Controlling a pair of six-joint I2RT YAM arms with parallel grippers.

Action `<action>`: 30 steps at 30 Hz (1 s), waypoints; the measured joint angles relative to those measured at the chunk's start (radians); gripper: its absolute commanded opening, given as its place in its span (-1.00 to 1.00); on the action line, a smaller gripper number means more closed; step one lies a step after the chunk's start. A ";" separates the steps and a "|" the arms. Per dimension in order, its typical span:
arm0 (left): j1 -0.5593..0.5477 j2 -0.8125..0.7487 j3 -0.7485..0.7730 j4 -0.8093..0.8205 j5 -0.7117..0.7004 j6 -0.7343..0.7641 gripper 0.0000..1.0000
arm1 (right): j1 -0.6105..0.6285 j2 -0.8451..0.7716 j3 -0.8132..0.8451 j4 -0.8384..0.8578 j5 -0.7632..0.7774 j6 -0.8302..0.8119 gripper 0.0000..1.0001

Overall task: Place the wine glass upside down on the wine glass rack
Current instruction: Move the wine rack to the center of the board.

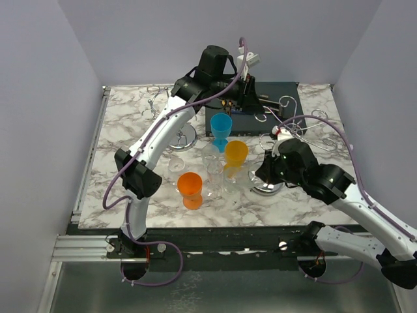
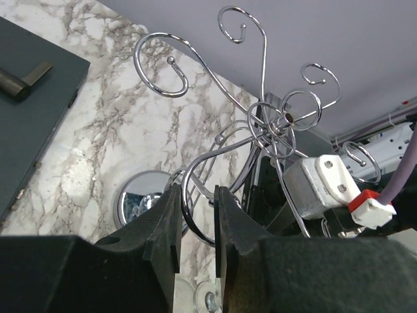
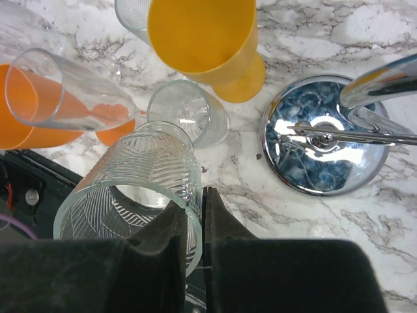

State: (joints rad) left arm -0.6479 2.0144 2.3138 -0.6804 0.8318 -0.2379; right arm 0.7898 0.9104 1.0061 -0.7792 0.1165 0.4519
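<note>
Silver rack [image 3: 322,140], leaf-patterned glass [image 3: 130,176], marbled table [image 3: 313,32]

I can't read any text, label, brand or number in my three views. In the left wrist view, the white block [image 2: 329,179] and its red-tipped plug [image 2: 368,201] might carry small marks. They are too blurred for me to tell.
</note>
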 measured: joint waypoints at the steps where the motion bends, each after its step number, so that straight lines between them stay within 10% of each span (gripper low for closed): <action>1: 0.003 0.006 0.009 -0.003 -0.005 0.004 -1.00 | 0.000 0.009 0.003 0.007 0.002 -0.005 -0.99; 30: 0.089 0.028 -0.032 0.163 -0.126 0.077 -1.00 | -0.124 0.177 0.096 0.133 -0.037 -0.216 -0.99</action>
State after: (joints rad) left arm -0.5591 2.0422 2.2818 -0.5171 0.7063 -0.1612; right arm 0.6659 1.0878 1.1023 -0.6460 0.0795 0.2359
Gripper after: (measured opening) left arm 0.259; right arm 0.105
